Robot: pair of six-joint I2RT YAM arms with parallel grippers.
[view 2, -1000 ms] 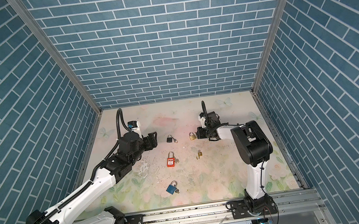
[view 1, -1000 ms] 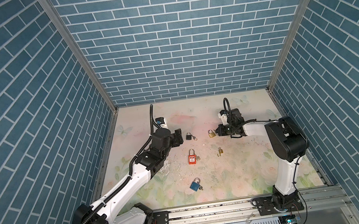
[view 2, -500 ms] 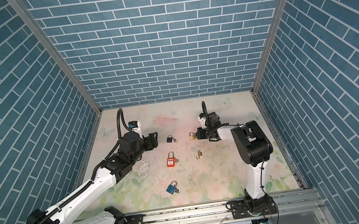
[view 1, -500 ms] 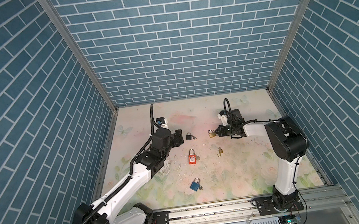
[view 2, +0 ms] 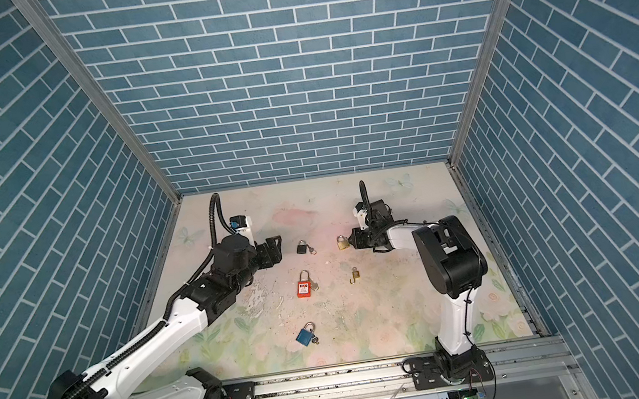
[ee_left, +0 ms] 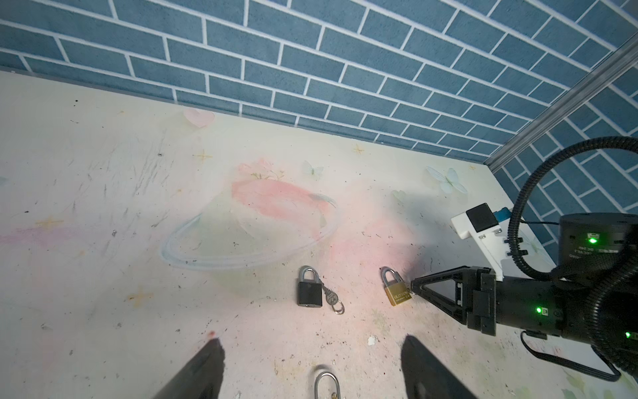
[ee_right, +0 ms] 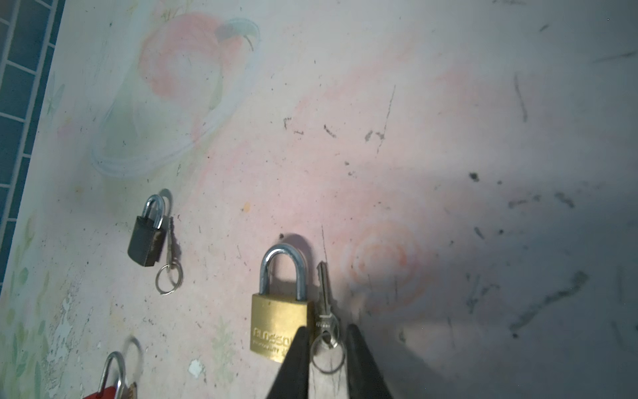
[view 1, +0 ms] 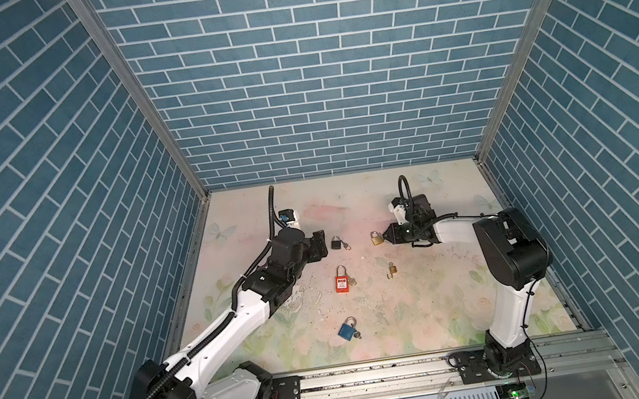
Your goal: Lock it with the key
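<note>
A brass padlock [ee_right: 281,324] lies flat on the floor with its shackle closed, seen in both top views [view 1: 376,238] [view 2: 342,243]. Its silver key [ee_right: 324,300] lies right beside the body, out of the keyhole. My right gripper [ee_right: 324,331] is low at the padlock's bottom corner, jaws narrowly apart around the key's head and ring. One finger overlaps the padlock's corner. My left gripper [ee_left: 310,345] hangs wide open and holds nothing, left of a black padlock [ee_left: 309,293] in a top view [view 1: 320,244].
The black padlock [view 1: 336,242] has its own key and ring beside it. A red padlock [view 1: 341,280], a small brass padlock [view 1: 392,269] with an open shackle and a blue padlock [view 1: 346,330] lie nearer the front. Blue brick walls close in three sides.
My right gripper's jaws have parted a little around the key's head. Neither arm has visibly moved and the locks lie where they were.
</note>
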